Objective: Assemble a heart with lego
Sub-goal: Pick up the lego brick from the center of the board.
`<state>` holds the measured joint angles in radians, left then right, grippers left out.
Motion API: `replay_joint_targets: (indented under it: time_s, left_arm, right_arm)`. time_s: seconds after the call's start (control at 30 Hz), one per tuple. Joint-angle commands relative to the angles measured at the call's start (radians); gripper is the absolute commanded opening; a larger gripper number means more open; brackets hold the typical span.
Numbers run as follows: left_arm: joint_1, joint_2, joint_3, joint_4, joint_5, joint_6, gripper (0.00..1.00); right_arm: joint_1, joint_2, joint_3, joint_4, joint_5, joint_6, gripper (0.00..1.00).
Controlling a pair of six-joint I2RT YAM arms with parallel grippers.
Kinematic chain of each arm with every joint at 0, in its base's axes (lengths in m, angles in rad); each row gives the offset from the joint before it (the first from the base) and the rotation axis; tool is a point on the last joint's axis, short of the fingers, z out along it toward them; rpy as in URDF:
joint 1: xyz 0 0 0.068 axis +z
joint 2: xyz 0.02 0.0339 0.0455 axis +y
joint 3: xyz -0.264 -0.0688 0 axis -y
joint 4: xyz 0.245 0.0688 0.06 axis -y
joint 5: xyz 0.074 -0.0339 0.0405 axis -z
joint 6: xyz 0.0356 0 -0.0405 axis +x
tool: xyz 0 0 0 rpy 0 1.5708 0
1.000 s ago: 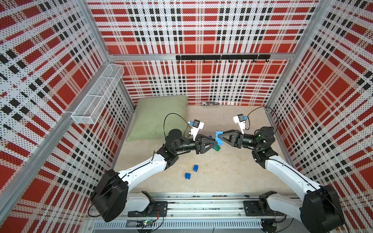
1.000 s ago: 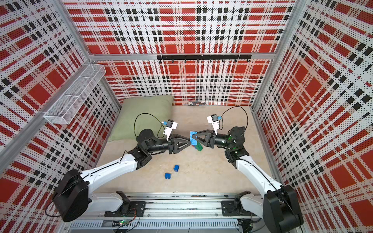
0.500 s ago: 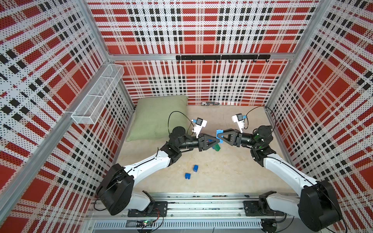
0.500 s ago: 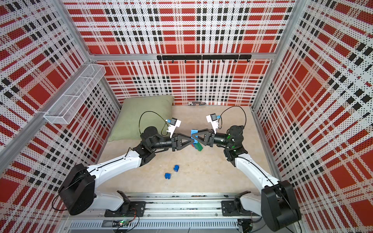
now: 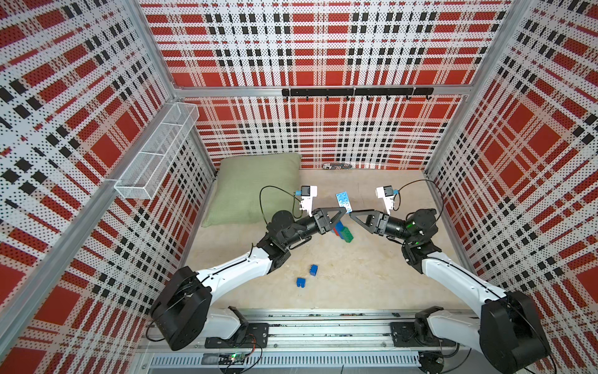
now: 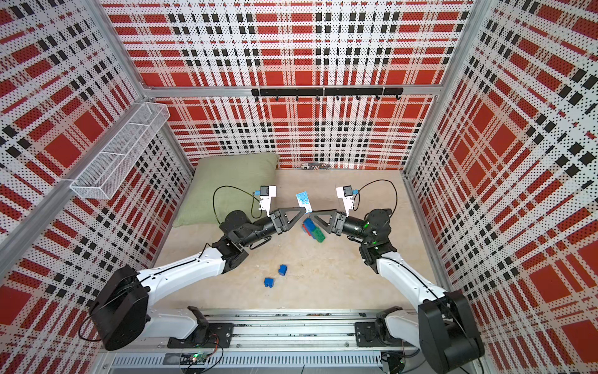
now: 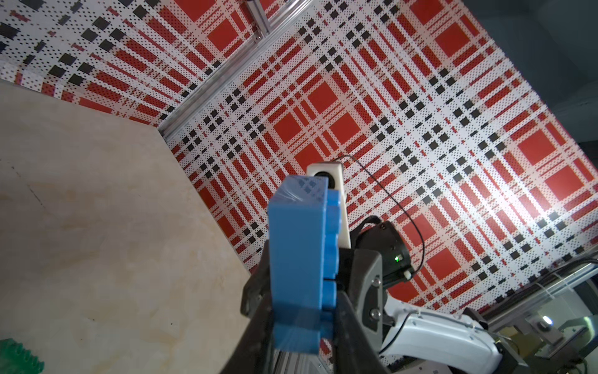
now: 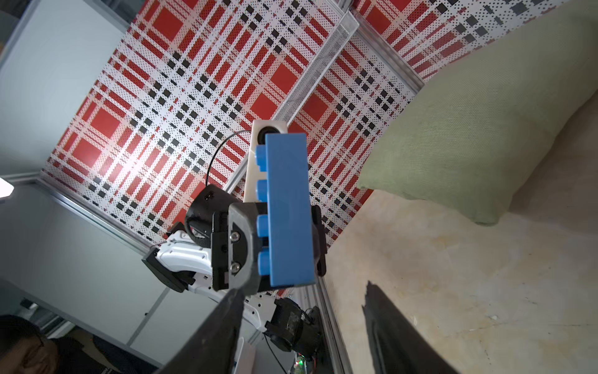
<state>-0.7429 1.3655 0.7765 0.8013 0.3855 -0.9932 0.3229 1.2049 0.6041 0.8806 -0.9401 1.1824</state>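
A long light blue lego brick (image 5: 343, 202) (image 6: 303, 201) is held up above the table, my left gripper (image 5: 346, 212) (image 6: 305, 210) shut on its lower end. In the left wrist view the brick (image 7: 297, 265) stands between the shut left gripper (image 7: 302, 311). My right gripper (image 5: 351, 213) (image 6: 311, 213) faces it, open; in the right wrist view its fingers (image 8: 226, 311) stand apart from the brick (image 8: 288, 210). Below lies the heart (image 5: 343, 230) (image 6: 314, 230), a blue, red and green cluster. Two small dark blue bricks (image 5: 313, 269) (image 5: 301, 282) lie nearer the front.
A green pillow (image 5: 255, 191) fills the back left of the table. On the left wall hangs a white wire basket (image 5: 155, 155), and a black hook rail (image 5: 356, 92) runs along the back wall. A small striped object (image 5: 338, 166) lies at the back wall's foot.
The light blue brick has passed from my right gripper to my left. The left jaws closed on it and the right jaws opened and let it go.
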Motion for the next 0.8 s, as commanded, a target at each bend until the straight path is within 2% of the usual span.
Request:
replay_joint_targets:
  time_s: [0.0,0.13,0.3,0.4,0.53,0.6,0.67,0.77]
  left_arm:
    - [-0.026,0.009,0.007,0.118,-0.078,-0.072,0.08]
    - [-0.041,0.014,-0.001,0.129,-0.119,-0.070,0.08]
    - [-0.058,0.036,0.017,0.131,-0.118,-0.064,0.08]
    - [-0.066,0.050,0.019,0.131,-0.128,-0.054,0.08]
    - [-0.069,0.063,0.017,0.131,-0.139,-0.053,0.09]
    - [-0.070,0.063,0.015,0.128,-0.140,-0.043,0.11]
    - [-0.069,0.062,0.015,0.127,-0.135,-0.042,0.15]
    - [-0.063,0.053,0.014,0.111,-0.121,-0.025,0.26]
  right_arm:
    - [0.017,0.016,0.011,0.221,0.070,0.151,0.56]
    - [0.020,0.003,0.002,0.253,0.132,0.183,0.50]
    - [0.050,0.007,0.014,0.198,0.152,0.157,0.43]
    - [0.062,0.027,0.016,0.227,0.159,0.174,0.41]
    - [0.067,0.050,0.018,0.252,0.171,0.191,0.31]
    - [0.068,0.053,0.020,0.228,0.170,0.175,0.24]
    - [0.069,0.052,0.022,0.212,0.167,0.158,0.21]
    - [0.068,0.031,0.036,0.137,0.164,0.112,0.18]
